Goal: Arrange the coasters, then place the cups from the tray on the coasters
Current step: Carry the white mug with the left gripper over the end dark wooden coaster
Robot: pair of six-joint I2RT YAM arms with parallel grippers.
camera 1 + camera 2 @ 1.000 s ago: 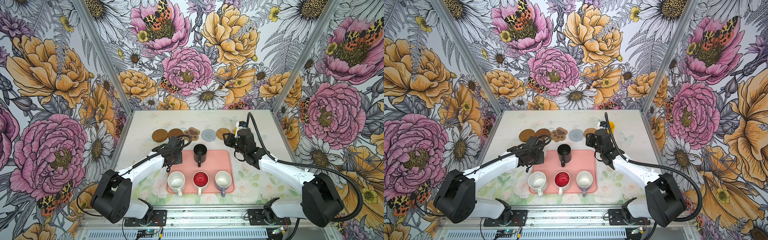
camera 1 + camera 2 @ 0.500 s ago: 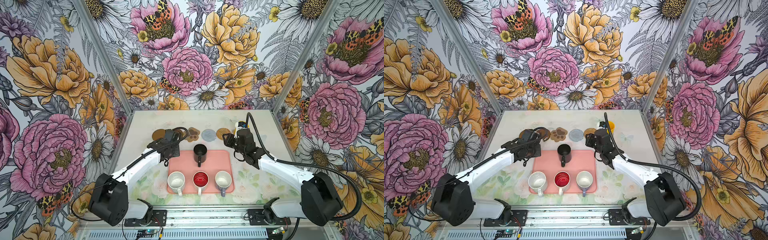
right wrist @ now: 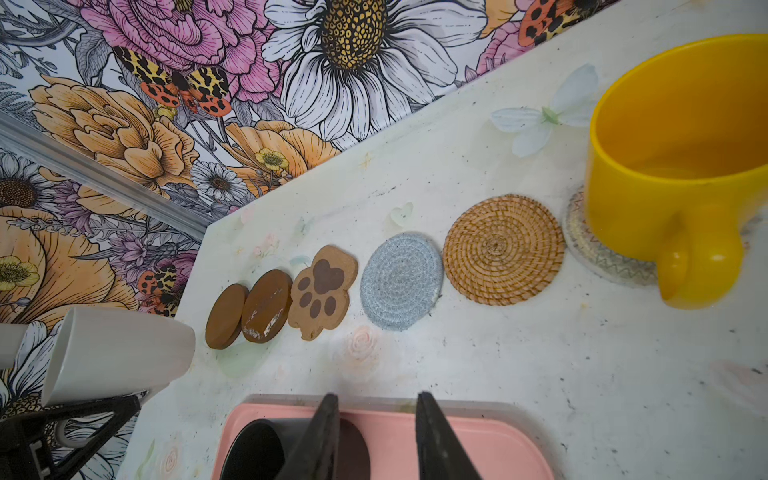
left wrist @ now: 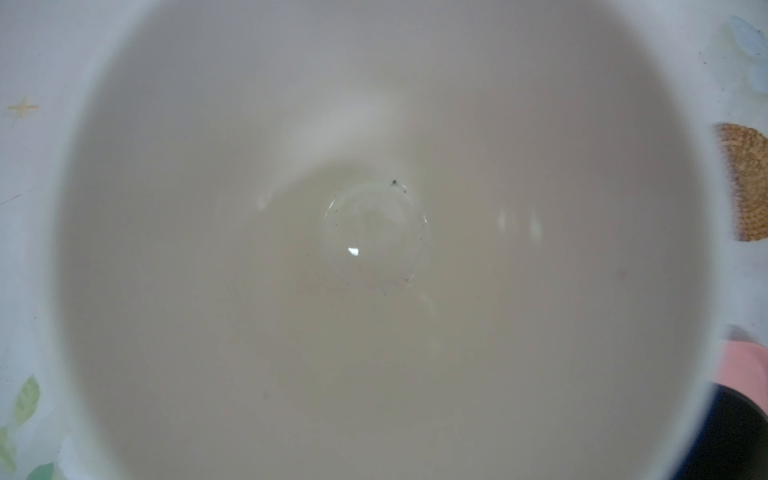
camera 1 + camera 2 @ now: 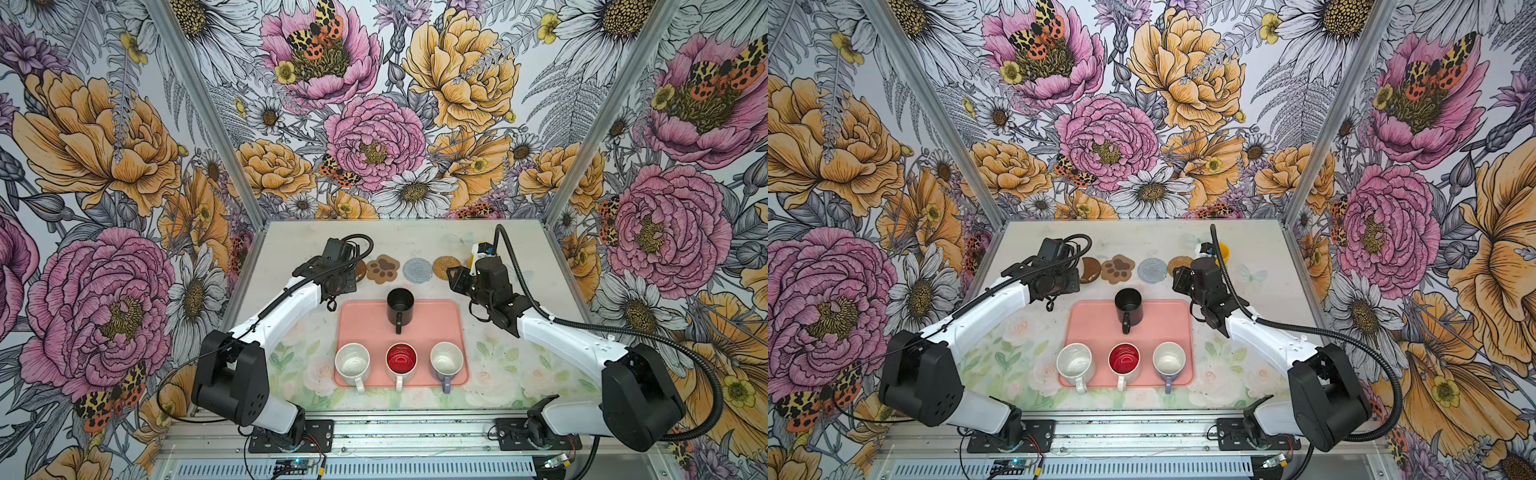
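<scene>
Salmon-pink tray point(image 5: 436, 320), black mug point(image 5: 400, 307), white mug point(image 5: 352, 360), red-lined mug point(image 5: 401, 358), lavender mug point(image 5: 446, 360), yellow mug point(image 3: 681, 166), cream mug point(image 3: 120, 353); two glossy brown discs point(image 3: 266, 305), tan coaster with brown paw print point(image 3: 322, 291), grey-blue woven coaster point(image 3: 401, 280), tan spiral rattan coaster point(image 3: 503, 247), cream zigzag-banded coaster point(image 3: 598, 259).

Both top views sit high over the near edge of the table point(image 5: 419, 239), tilted down toward the back wall. They cover nearly the same area with a slight sideways offset, whole table in frame, tray point(image 5: 440, 320) roughly centred. Left wrist camera sits just off the tray's far left corner, pointing straight down into a white cup point(image 4: 374, 291) that is blurred and fills the frame. Right wrist camera is low over the tray's far edge, facing across the row of coasters point(image 3: 401, 280) toward a wall corner. The tray shows in all four views.
</scene>
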